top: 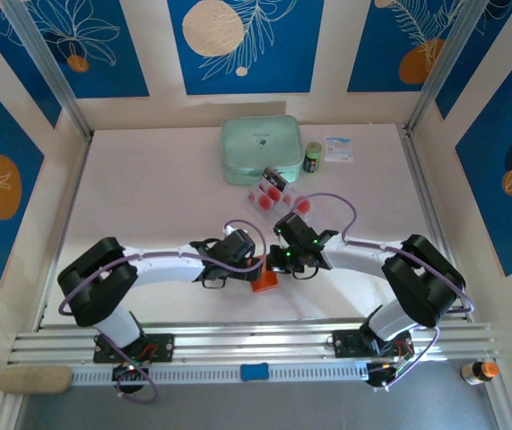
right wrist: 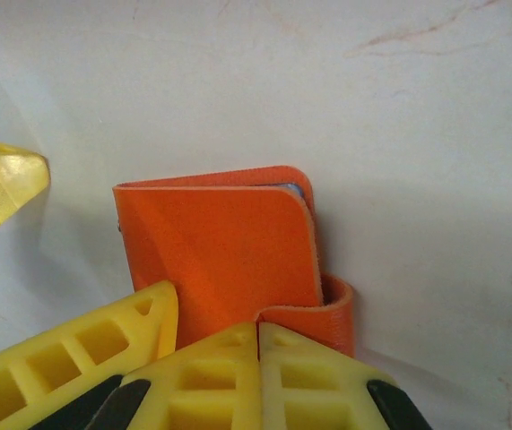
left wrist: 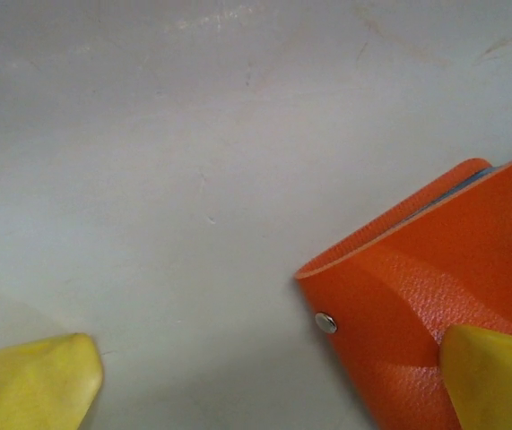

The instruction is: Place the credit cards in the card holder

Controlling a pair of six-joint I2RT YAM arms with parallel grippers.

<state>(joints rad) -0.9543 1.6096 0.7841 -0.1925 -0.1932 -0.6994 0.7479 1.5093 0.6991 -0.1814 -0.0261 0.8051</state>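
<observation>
The orange card holder [top: 265,281] lies folded on the white table between my two grippers, its snap stud [left wrist: 326,323] facing the left wrist camera. My left gripper [top: 253,267] is open wide; one yellow fingertip [left wrist: 496,381] rests on the holder [left wrist: 435,287] and the other fingertip [left wrist: 31,390] sits apart on bare table. My right gripper [right wrist: 258,345] is shut, its tips pressed together at the holder's near edge [right wrist: 224,251] by the curled tab [right wrist: 332,313]; nothing shows between its fingers. A pale pack with red circles lies farther back, touched by neither gripper.
A mint-green case [top: 260,150] stands at the back centre, with a small green bottle [top: 312,157] and a white packet [top: 338,149] to its right. The table's left half [top: 148,188] is bare. Metal frame rails run along the sides and the near edge.
</observation>
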